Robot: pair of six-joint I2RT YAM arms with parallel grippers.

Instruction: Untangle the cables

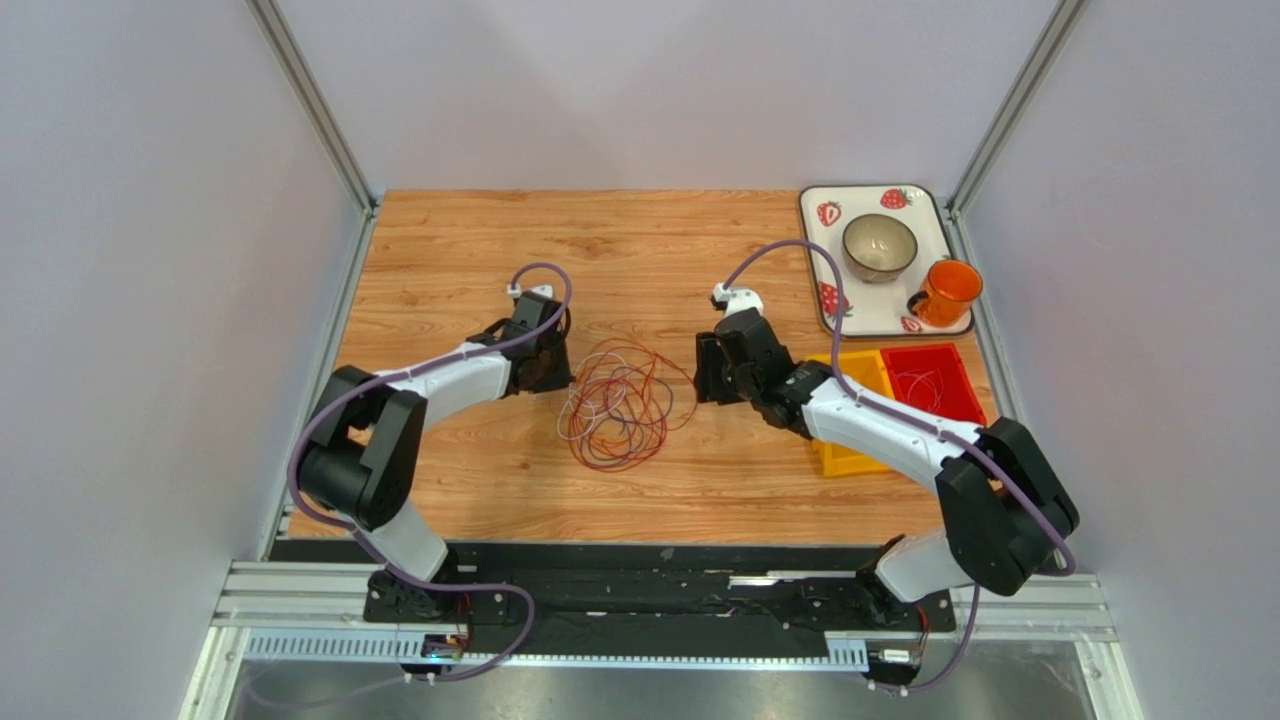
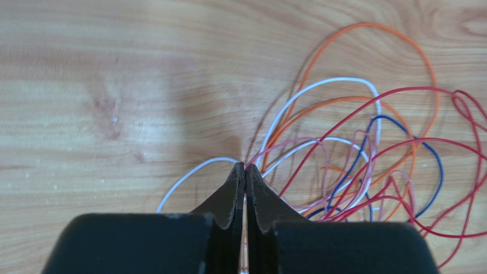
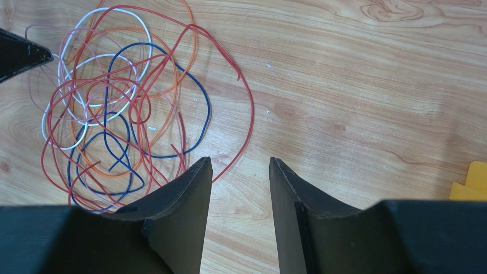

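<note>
Left gripper (image 2: 244, 168) pinched together on cables (image 2: 354, 149), right gripper (image 3: 240, 166) apart, cables just beside it

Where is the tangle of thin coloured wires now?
In the top view, the tangle of thin coloured wires lies in the middle of the wooden table, between the left gripper, shut on its left edge, and the open right gripper.

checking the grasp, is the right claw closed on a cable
No, the right claw is open, jaws well apart, and the red cable only curves past one jaw.
</note>
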